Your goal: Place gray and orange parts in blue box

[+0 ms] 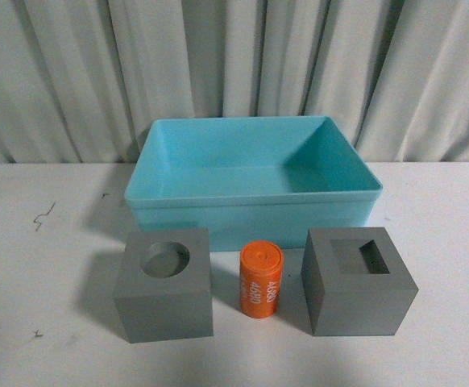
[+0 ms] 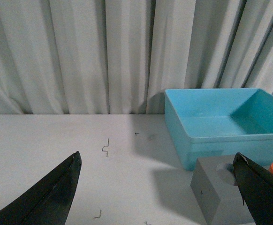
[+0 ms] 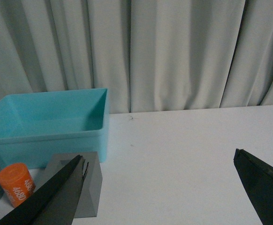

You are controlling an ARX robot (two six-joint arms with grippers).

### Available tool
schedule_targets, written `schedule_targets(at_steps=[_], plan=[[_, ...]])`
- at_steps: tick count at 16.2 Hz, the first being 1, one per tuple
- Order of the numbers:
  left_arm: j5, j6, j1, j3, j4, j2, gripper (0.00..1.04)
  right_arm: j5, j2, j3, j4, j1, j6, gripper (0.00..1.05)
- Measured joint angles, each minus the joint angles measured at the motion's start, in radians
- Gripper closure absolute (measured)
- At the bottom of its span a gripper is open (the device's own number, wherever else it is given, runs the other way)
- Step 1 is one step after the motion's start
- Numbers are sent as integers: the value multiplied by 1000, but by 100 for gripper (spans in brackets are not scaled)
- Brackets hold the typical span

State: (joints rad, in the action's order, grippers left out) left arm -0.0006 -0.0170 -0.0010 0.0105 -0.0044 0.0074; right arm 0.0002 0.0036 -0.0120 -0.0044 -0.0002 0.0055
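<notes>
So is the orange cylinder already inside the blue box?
No, the orange cylinder stands on the table in front of the blue box, between the round-recess gray cube and the rectangular-recess gray cube.

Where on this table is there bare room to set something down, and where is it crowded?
Bare table lies left of the blue box and round-recess cube, and right of the box and rectangular-recess cube. The box's floor is bare too. Tight: the orange cylinder between the cubes, close before the box.
</notes>
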Motion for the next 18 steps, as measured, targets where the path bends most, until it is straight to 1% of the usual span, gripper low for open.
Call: schedule_targets(at_steps=[18], plan=[[0,0,0,0,0,0,7,0,0,0,0,0,0,6]])
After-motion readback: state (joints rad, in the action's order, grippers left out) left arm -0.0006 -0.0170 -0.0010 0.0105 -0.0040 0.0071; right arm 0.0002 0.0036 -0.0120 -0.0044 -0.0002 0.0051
